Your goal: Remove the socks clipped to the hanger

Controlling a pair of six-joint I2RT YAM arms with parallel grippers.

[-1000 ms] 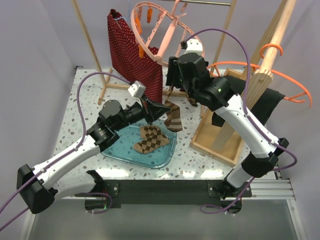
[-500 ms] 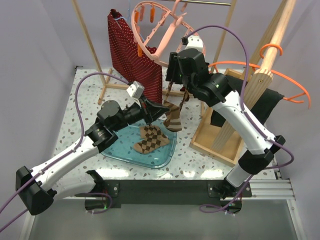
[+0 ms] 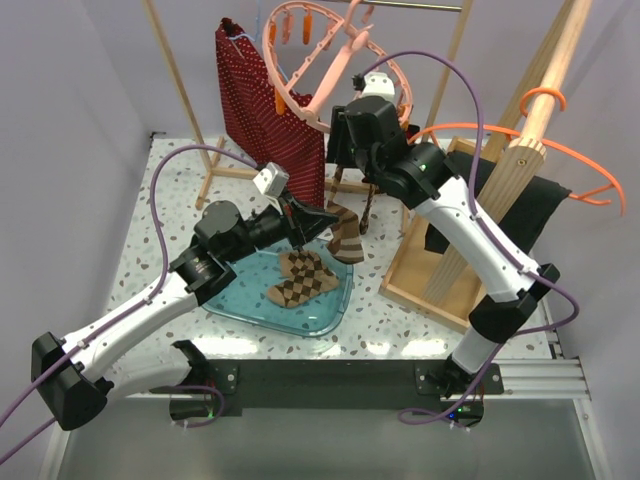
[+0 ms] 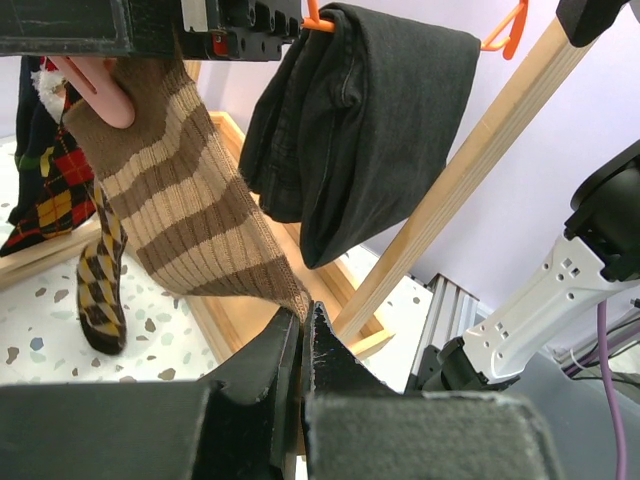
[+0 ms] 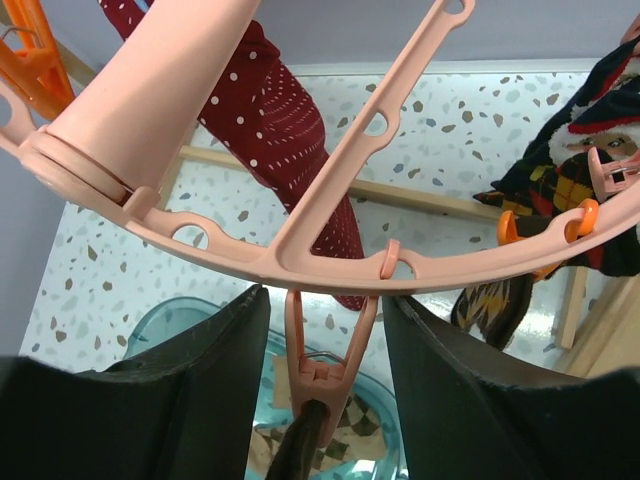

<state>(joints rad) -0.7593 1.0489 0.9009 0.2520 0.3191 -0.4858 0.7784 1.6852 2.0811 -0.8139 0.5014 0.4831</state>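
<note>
The salmon-pink hanger hangs tilted at the back; its ring crosses the right wrist view. One pink peg under the ring clamps the top of a brown-and-tan striped sock. My right gripper is open, a finger on each side of that peg with a small gap to it. My left gripper is shut on the lower tip of the same sock, which is stretched taut. Dark socks with red and yellow marks are still clipped to the ring. A checkered sock lies in the tray.
A teal tray sits on the table under the hanger. The red dotted garment hangs at the back left. A wooden rack with a black cloth and an orange hanger stands on the right.
My right gripper has shifted slightly sideways at the hanger's ring, and its jaws have narrowed around the peg. The left gripper has kept its hold on the sock and stayed in place.
</note>
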